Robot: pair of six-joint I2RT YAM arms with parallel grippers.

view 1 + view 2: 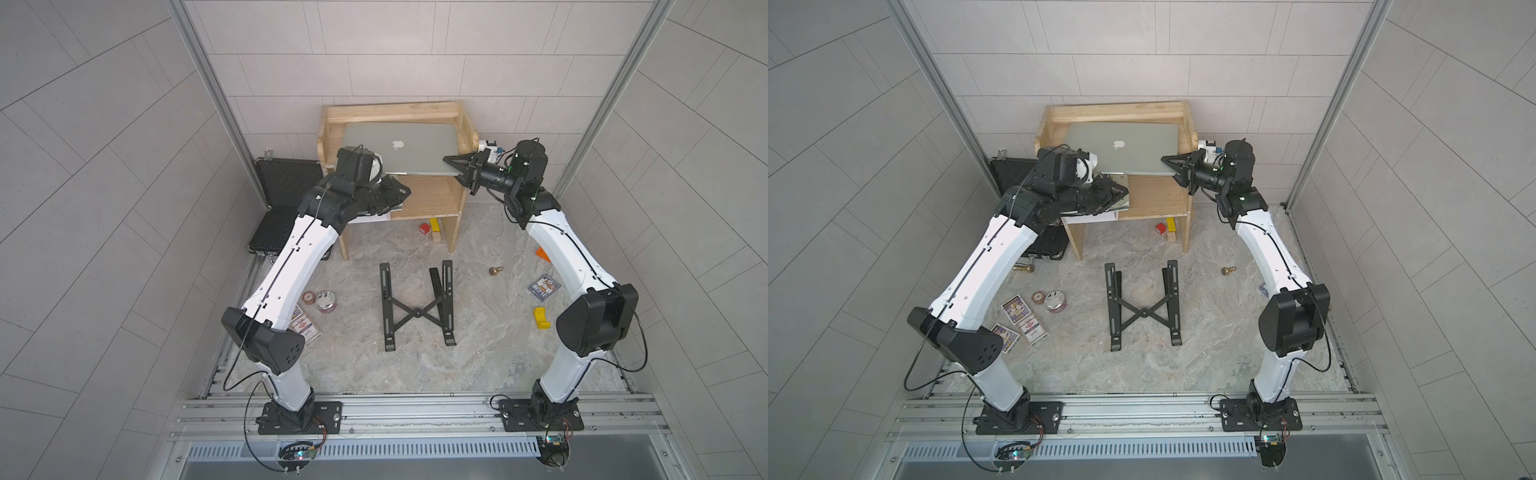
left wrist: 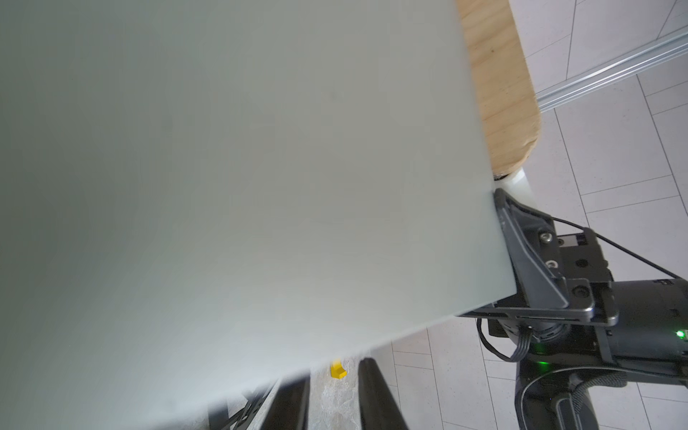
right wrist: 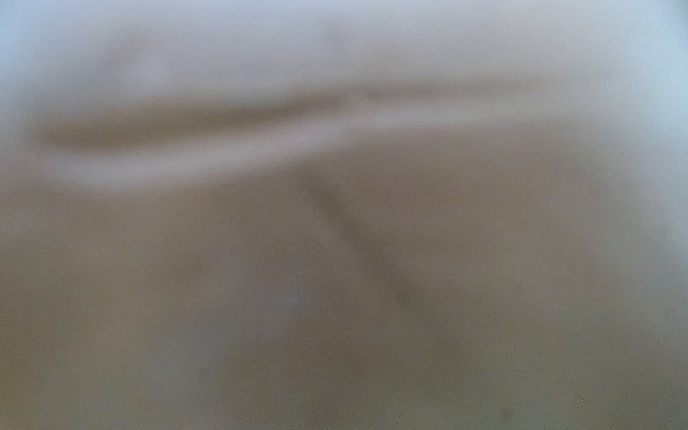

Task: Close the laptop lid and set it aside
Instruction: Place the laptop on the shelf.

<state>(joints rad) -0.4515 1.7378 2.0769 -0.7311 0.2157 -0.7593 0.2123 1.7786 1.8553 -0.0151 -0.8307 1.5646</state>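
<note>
Black right claw [image 1: 451,168] clamped on the front right corner of the laptop [image 1: 365,145]. Left claw [image 1: 401,192] down by the middle of the front edge, grip hard to call, maybe just propping. Laptop lid [image 1: 424,143] shut, so that half done. Sitting up in the wooden shelf [image 1: 390,111], front edge poking out; probably only settling and letting go left. Only an apple logo [image 1: 397,144] readable, cards [image 1: 544,286] on the surface [image 1: 465,365] too tiny.

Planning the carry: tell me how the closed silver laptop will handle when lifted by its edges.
Likely stiff: the laptop looks unbent with the right gripper pinching one corner. Probably slippery: smooth bare metal. Thin hold, wide slab, so it may pivot.
</note>
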